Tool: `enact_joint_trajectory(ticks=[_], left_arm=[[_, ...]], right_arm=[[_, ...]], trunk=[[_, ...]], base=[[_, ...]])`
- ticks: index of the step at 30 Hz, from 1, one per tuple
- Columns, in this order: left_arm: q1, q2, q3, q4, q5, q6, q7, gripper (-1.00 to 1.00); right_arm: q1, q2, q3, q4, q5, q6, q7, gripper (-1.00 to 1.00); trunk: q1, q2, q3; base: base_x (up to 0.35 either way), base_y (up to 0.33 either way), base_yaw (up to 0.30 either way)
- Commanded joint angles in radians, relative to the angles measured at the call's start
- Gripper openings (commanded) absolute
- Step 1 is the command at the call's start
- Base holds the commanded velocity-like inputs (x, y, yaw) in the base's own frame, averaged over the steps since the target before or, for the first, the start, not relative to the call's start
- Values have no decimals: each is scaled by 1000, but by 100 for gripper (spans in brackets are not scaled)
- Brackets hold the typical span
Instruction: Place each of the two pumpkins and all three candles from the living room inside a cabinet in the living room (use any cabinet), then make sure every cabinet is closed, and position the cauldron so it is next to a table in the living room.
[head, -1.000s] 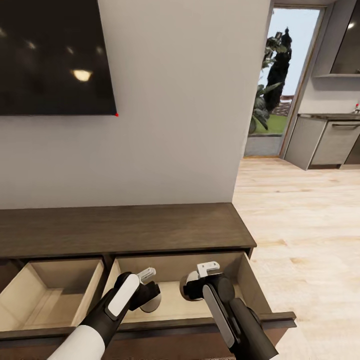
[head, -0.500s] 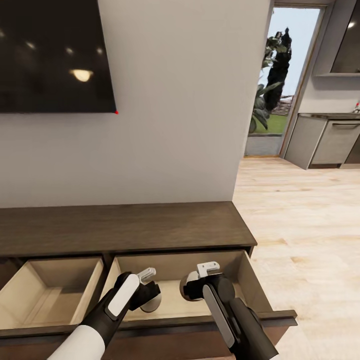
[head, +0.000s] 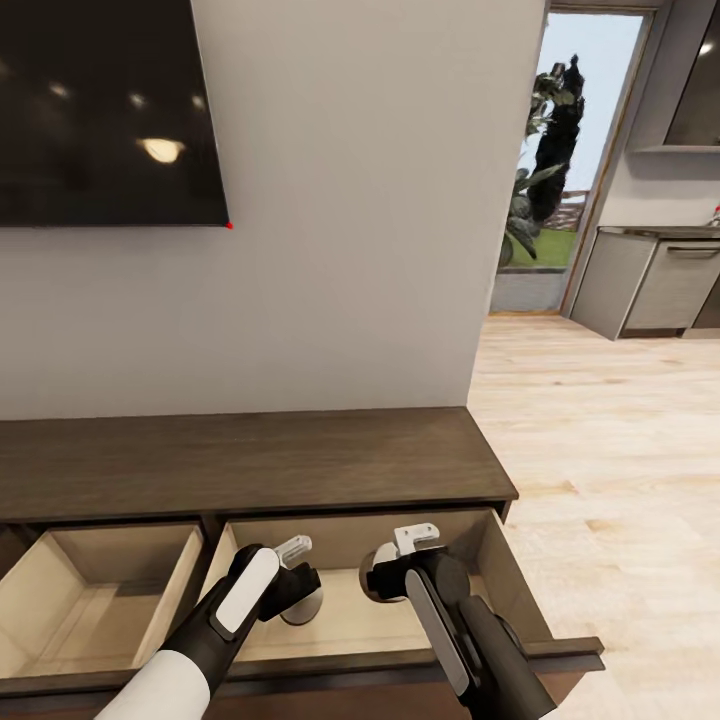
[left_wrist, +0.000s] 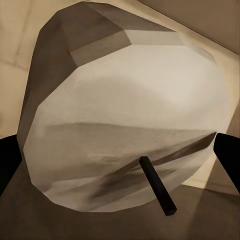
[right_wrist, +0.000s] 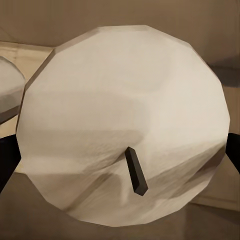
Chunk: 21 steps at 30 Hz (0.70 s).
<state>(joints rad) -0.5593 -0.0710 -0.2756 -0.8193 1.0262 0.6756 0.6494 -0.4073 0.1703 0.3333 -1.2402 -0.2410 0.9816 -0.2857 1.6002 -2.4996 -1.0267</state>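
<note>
Candles sit in both tools over the right-hand drawer (head: 455, 600) of the cabinet (head: 250, 460). The left tool (head: 300, 605) is clamped on a white candle (left_wrist: 125, 130) with a dark wick, its black fingers (left_wrist: 227, 155) at either side. The right tool (head: 380, 585) likewise grips a second candle (right_wrist: 125, 125), and part of another white candle (right_wrist: 7, 87) shows just beside it. Both drawers stand pulled out, pale insides showing, below a wall-mounted television (head: 100, 110).
</note>
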Motion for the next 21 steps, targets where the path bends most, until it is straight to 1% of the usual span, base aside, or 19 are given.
enact_joint_trajectory(ticks=[1,5,19,21], left_arm=[[-1,0,-2,-1,11,-1,10,-100],[-1,0,-2,-1,11,-1,8,-100],[-1,3,2,-1,12,2,-4,-100],[-1,3,3,-1,12,2,-4,-100]], right_arm=[[-1,0,1,-1,-11,3,-10,-100],[-1,0,1,-1,-11,4,-10,-100],[-1,0,2,-1,-11,8,-10,-100],[-1,0,2,-1,-11,8,-10,-100]], trunk=[[0,0,-1],[0,0,-1],[6,-4,-55],[6,-4,-55]], base=[[12,0,0],[5,0,0],[0,0,0],[0,0,0]])
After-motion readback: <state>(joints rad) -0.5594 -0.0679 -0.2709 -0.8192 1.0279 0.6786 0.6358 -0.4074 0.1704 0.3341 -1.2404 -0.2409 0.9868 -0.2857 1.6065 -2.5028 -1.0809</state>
